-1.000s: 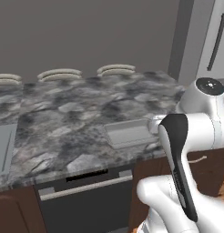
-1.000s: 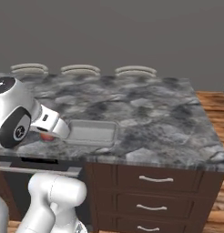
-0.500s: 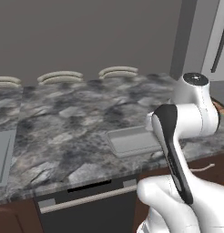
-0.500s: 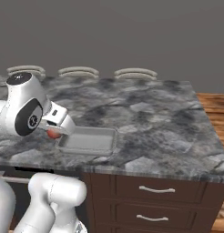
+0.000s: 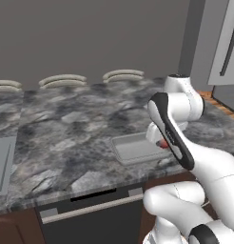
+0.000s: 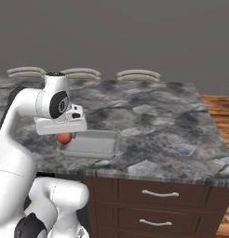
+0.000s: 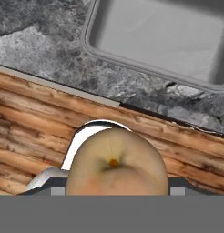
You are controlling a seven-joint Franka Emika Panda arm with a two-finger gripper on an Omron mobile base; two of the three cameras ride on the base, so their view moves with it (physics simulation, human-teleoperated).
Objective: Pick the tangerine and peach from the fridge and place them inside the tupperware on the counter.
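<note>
The gripper is closed on the peach, carrying it at the counter edge, in front of the tupperware, probably so it can drop in once moved over the empty tray.

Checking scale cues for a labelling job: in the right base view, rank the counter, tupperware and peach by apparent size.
1. counter
2. tupperware
3. peach, held in the gripper at the container's near-left corner.
</note>
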